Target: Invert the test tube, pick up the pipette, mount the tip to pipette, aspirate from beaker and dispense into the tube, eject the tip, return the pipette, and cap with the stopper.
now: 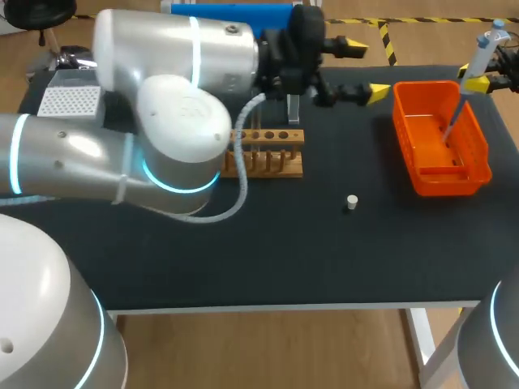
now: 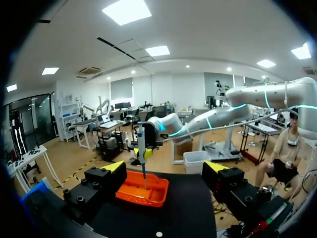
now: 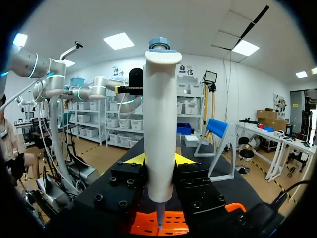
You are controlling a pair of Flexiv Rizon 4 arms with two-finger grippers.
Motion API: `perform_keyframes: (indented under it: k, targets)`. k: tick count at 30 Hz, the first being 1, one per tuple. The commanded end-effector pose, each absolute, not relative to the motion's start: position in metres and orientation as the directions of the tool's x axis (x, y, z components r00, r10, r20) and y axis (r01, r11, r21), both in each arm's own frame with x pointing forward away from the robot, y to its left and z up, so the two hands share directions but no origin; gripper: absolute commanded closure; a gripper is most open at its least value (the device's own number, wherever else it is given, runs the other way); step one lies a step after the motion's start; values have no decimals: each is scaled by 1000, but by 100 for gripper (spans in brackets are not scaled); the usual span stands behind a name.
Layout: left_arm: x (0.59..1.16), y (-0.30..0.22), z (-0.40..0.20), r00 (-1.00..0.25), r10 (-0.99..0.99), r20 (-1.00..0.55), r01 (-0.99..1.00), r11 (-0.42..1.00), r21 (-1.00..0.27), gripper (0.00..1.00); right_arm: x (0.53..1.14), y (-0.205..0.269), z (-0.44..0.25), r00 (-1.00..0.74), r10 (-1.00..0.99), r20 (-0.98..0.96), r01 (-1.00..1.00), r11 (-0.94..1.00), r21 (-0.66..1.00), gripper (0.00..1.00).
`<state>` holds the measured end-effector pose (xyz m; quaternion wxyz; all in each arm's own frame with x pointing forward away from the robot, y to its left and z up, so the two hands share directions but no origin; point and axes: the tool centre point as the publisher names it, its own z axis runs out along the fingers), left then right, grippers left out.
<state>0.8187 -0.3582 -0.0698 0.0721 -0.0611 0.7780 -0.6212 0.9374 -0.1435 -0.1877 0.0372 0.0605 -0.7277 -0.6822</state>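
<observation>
My right gripper [image 1: 474,79] is shut on the white pipette [image 1: 480,55] and holds it upright over the orange bin [image 1: 466,174], thin lower end down inside the bin. In the right wrist view the pipette [image 3: 161,124] stands between the yellow-tipped fingers [image 3: 134,158], above the bin [image 3: 173,225]. My left gripper [image 1: 365,71] hangs open behind the wooden tube rack [image 1: 268,154], where a clear test tube [image 1: 293,109] stands. The left wrist view looks past its own gripper [image 2: 165,168] at the bin [image 2: 156,198] and the pipette [image 2: 141,148]. A small white stopper [image 1: 351,202] lies on the mat.
A white tip box [image 1: 69,101] sits at the far left of the table, partly behind my left arm. The stopper [image 2: 158,234] lies on the black mat below my left gripper. My left arm's bulk hides much of the table's left part.
</observation>
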Motion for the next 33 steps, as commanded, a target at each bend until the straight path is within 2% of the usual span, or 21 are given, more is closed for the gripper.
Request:
perform_keyframes:
  k: [1, 20, 33]
  targets:
    - [835, -417, -84, -982, -185, -36, -1, 197, -980, 0, 940, -146, -188, -989, -147, -28, -37, 62, 997, 100]
    - [863, -479, -71, -987, -153, -45, 24, 138, -990, 0, 940, -146, -188, -989, -147, -28, -37, 62, 997, 100]
    - [863, -479, -71, -987, -153, -45, 24, 138, -990, 0, 940, -146, -188, -989, -147, -28, -37, 62, 997, 100]
